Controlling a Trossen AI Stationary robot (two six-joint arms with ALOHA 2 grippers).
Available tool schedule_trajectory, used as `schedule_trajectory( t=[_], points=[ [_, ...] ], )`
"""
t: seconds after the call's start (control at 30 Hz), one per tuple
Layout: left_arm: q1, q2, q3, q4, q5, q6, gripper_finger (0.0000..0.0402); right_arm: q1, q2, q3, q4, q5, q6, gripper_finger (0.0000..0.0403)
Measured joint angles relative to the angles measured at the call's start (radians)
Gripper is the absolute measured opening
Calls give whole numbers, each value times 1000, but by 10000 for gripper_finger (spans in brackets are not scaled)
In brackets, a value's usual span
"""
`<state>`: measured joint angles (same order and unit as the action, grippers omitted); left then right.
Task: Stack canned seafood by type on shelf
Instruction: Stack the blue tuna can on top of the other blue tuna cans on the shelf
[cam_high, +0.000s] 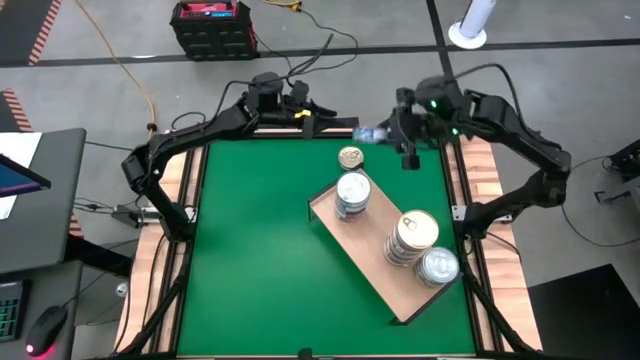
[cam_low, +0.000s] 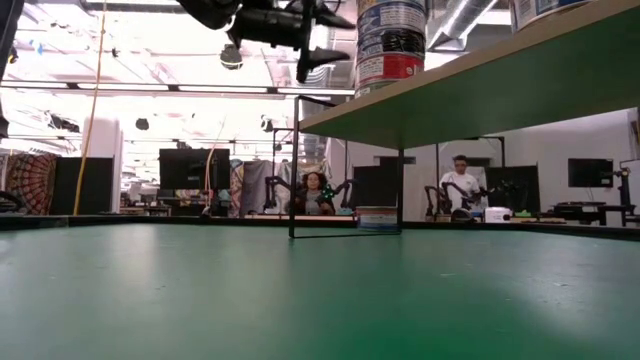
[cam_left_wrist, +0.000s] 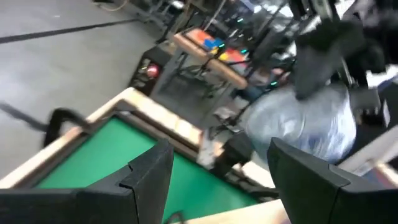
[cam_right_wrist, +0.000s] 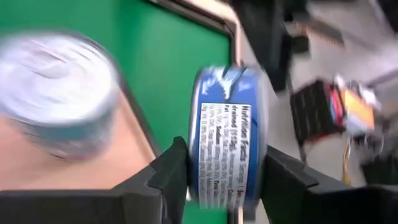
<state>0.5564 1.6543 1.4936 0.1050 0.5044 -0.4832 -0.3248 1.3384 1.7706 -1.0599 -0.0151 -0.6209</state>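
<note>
The right pincer (cam_right_wrist: 227, 180) is pinching a blue-labelled tin (cam_right_wrist: 227, 140) on edge, upper centre of the high view, above the bench (cam_high: 250, 250). The left pincer (cam_left_wrist: 217, 180) is waiting spread. Three tin stacks (cam_high: 352, 195) are sitting on the shelf (cam_high: 375, 275).

Shiny metal tins (cam_high: 352, 193) on a matt light-wood shelf (cam_high: 372, 262).

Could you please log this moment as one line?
right gripper: jaws around blue-labelled round tin | left gripper: open, empty | light-wood shelf board: three stacks
</note>
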Motion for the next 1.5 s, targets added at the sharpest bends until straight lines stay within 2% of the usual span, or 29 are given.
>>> schedule_trajectory(
  t=[0.1,0.2,0.3,0.43,0.63,0.77,1.03,1.5],
  points=[
    [-41,-12,0,33,43,-17,249,138,1,20,-15,116,-24,185],
    [-101,-51,0,5,28,6,249,268,7,23,-22,275,-45,169],
    [-163,-98,0,-47,-52,45,249,347,19,23,-3,370,-33,164],
    [-243,-141,0,-125,-177,73,249,456,38,23,51,508,-52,179],
    [-310,-173,0,-213,-296,15,249,579,75,24,84,603,-94,175],
    [-363,-173,0,-222,-378,-26,249,628,102,25,74,630,-123,168],
    [-406,-174,0,-230,-474,-72,249,622,143,22,48,633,-113,196],
    [-406,-177,-1,-273,-465,-54,249,596,140,23,52,632,-121,184]
  ],
)
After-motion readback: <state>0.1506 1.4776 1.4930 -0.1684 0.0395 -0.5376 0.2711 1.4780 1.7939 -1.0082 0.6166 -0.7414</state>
